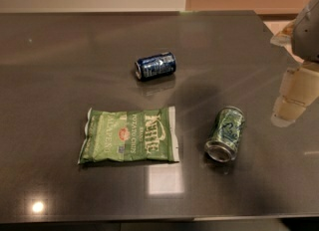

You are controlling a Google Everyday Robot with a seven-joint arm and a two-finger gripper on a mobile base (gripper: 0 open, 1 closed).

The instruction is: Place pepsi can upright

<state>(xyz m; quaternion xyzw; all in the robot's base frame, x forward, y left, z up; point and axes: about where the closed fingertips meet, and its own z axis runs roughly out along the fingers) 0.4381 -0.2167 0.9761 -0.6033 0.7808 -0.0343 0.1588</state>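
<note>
Camera view is filled by a dark table (60,51), where the pepsi can (155,65) is laid on its side near the middle, not yet stood up, because the gripper (293,100) is parked at the right edge, well apart; open or closed cannot be told.

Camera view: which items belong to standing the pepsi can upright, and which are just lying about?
Job: pepsi can, on its side; pincer, at right edge, apart from it.
Lying about: green chip bag; green-and-silver can, on its side.
</note>
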